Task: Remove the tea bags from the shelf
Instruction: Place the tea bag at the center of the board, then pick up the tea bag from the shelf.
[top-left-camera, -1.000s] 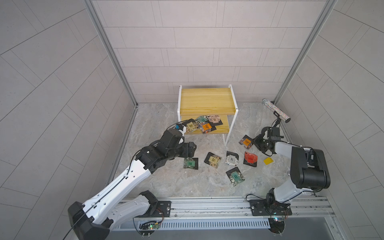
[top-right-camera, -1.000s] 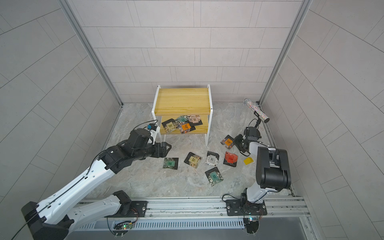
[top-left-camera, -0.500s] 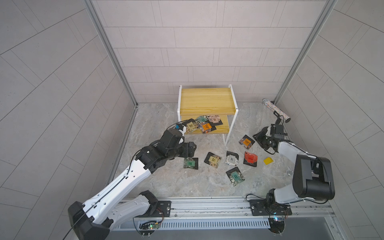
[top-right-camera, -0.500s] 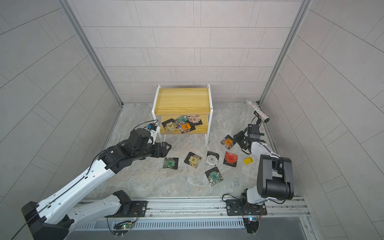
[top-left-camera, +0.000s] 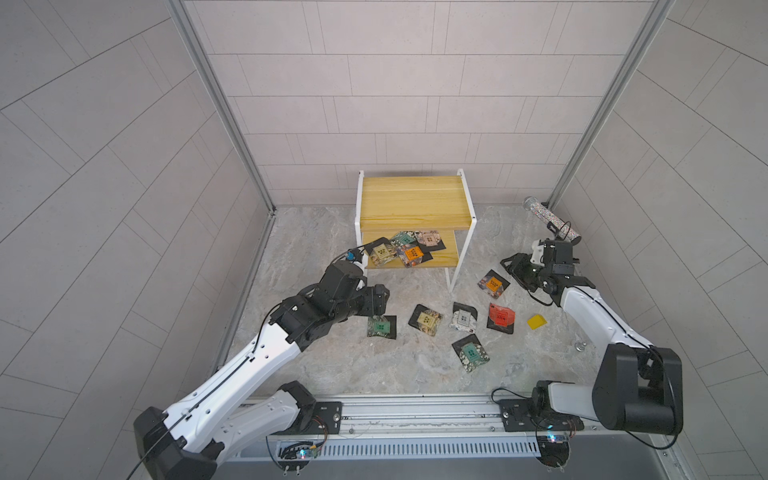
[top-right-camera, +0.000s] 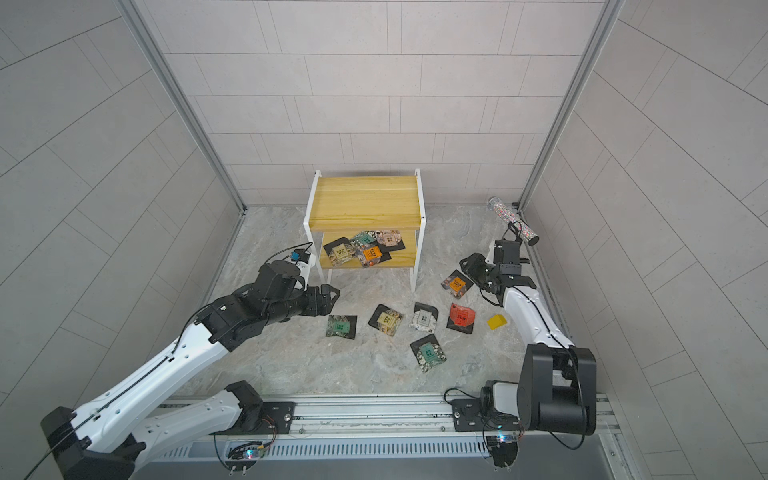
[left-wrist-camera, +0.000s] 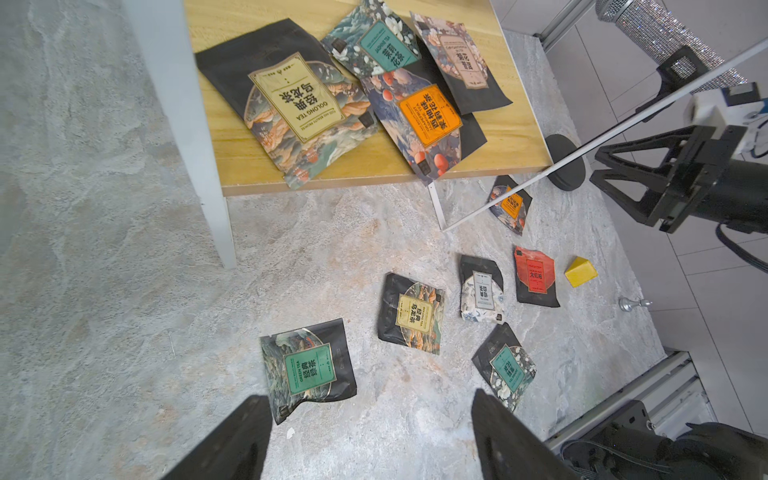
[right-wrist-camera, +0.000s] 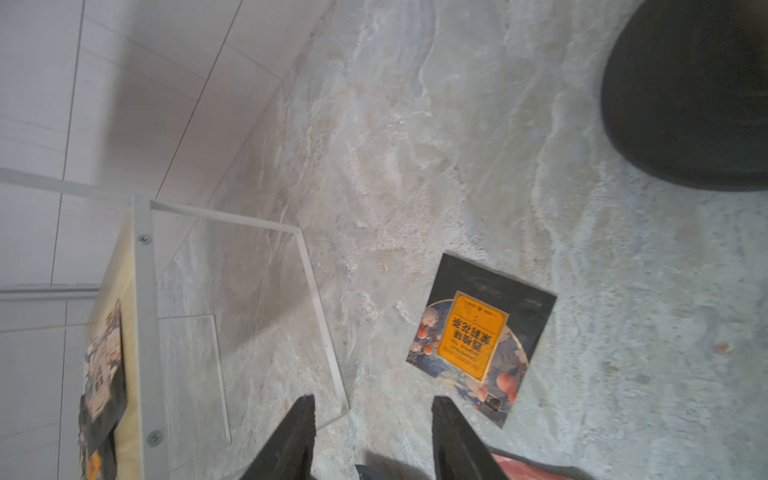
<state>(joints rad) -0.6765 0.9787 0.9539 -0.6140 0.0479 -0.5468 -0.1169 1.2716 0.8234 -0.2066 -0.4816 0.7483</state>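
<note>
Across both top views, you have four tea bags (top-left-camera: 405, 249) overlapping on the lower board of the shelf (top-left-camera: 411, 199), upper board bare; their row runs along the front edge, and the left gripper (top-left-camera: 380, 299) sits nearest, just off that edge. Through the left wrist view, its jaws gape empty; the bags lie ahead. Through the right wrist view, the right gripper (right-wrist-camera: 372, 409) stands parted and empty, an orange tea bag (right-wrist-camera: 478, 336) just beside it, off the shelf.

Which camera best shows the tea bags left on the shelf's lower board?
The left wrist view: all four tea bags on the lower board of the shelf lie close up, labels readable. Both top views show them small, at the lower board's front edge. The right wrist view catches only an edge-on sliver.
</note>
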